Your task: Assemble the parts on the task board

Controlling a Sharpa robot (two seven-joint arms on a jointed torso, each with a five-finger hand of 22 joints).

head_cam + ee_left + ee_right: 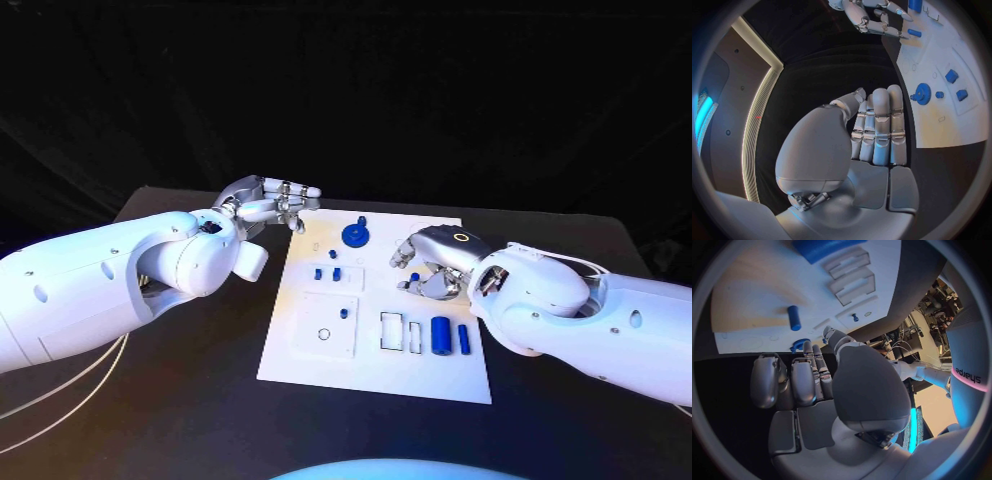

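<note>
The white task board (378,360) lies in the middle of the table. A blue gear (356,235) stands near its far edge, with small blue parts (329,272) just below it. Near the right edge lie a thick blue cylinder (440,335) and a thinner blue pin (463,338). My right hand (430,268) hovers over the board's right half and is part open above a small blue part (798,345), holding nothing yet. My left hand (274,205) is at the board's far left corner with its fingers (879,125) straight and side by side, holding nothing, close to the gear (922,93).
A square recess (329,322) and narrow slots (392,330) are sunk into the board's near half, with a white piece (415,335) beside the slots. Black table (188,400) surrounds the board. White cables (58,400) trail off at the near left.
</note>
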